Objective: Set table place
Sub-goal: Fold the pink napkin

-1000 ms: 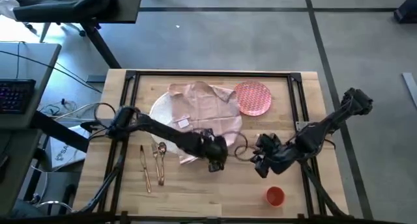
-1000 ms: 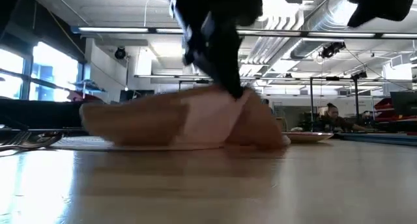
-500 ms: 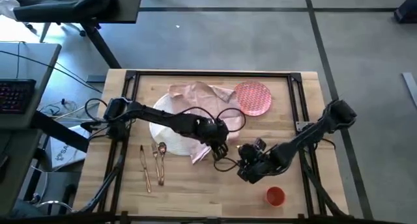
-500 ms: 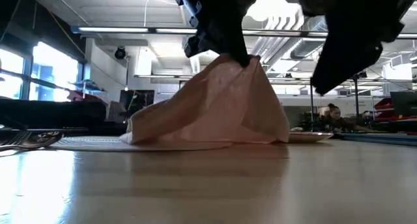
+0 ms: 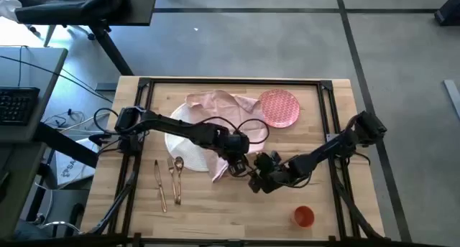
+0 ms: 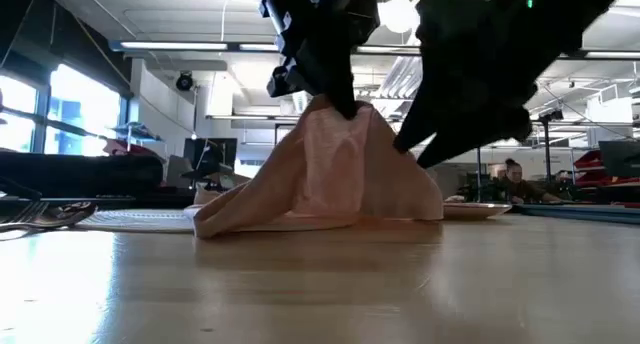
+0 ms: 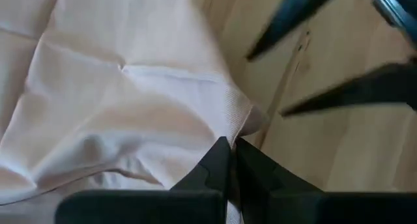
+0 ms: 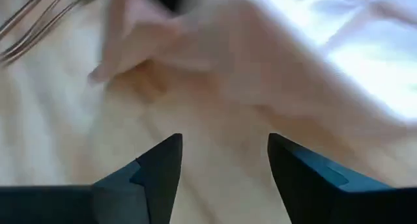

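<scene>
Two grippers at work over the middle of the table [image 5: 338, 204], with the napkin step plainly in hand. Left gripper [image 5: 238, 161] pinching a corner of the pale pink napkin [image 5: 215, 103], jaws together on the cloth in the left wrist view [image 7: 229, 152], and holding that corner up off the wood so the fabric peaks like a tent in the low view [image 6: 330, 174]. Rest of the napkin draped back across the large white placemat [image 5: 188, 155]. Right gripper [image 5: 260, 176] just right of the raised corner, jaws apart and aimed at the cloth [image 8: 225, 159], gripping nothing. Pink patterned plate [image 5: 278, 108] at the far side, gold cutlery [image 5: 169, 179] near left, orange cup [image 5: 303, 217] near right, all clear of the arms. Next, probably: closing the right jaws on a free edge close to the held corner, then drawing the cloth flat for folding or laying beside the plate. Needs a clean bite on one layer only.
</scene>
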